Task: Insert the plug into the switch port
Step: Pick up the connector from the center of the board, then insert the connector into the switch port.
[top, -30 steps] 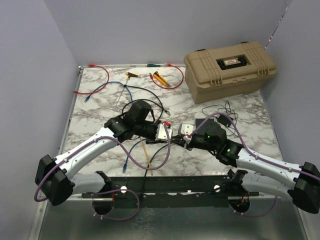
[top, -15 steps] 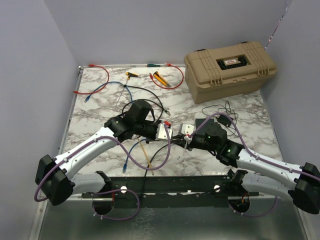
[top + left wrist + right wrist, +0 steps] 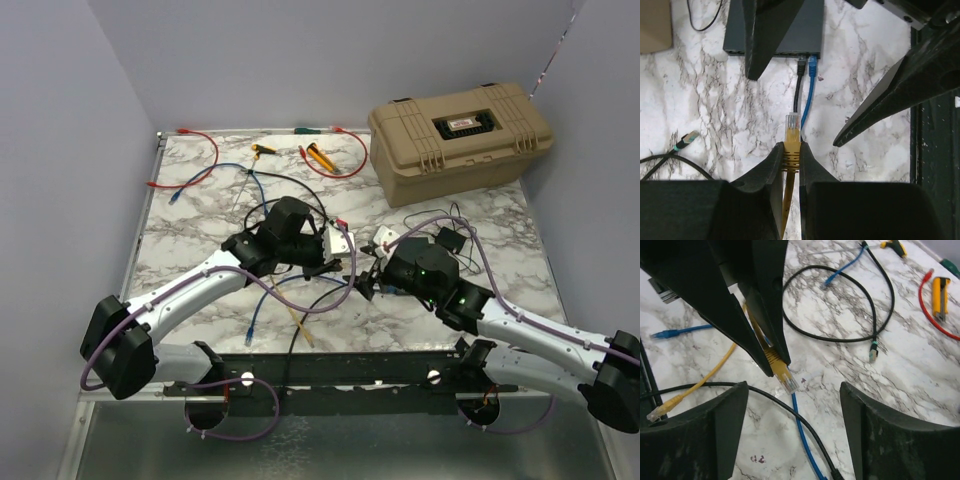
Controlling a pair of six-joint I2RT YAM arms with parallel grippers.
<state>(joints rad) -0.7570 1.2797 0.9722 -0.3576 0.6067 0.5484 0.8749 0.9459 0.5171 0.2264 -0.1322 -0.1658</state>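
I have the left gripper (image 3: pixel 792 152) clamped on the yellow cable (image 3: pixel 787 200) just behind its plug (image 3: pixel 792 125). The plug sticks out ahead of the fingertips in the middle of the left wrist view, pointing up the frame. The switch (image 3: pixel 812 25) lies flat on the marble table (image 3: pixel 705 100) at the top centre of that view, its port edge facing the plug and apart from it. A black plug (image 3: pixel 801 66) and a blue plug (image 3: pixel 812 64) already sit in ports near its right end. The right gripper (image 3: pixel 794 400) has its fingers wide apart, holding nothing, and they straddle the plug's path; one of them (image 3: pixel 765 35) hides much of the switch. I judge this to be the approach: plug in hand, not yet inserted. Next I'd line the plug up with a free port left of the black one, keep it level and push straight in, perhaps steadying the switch with the right arm
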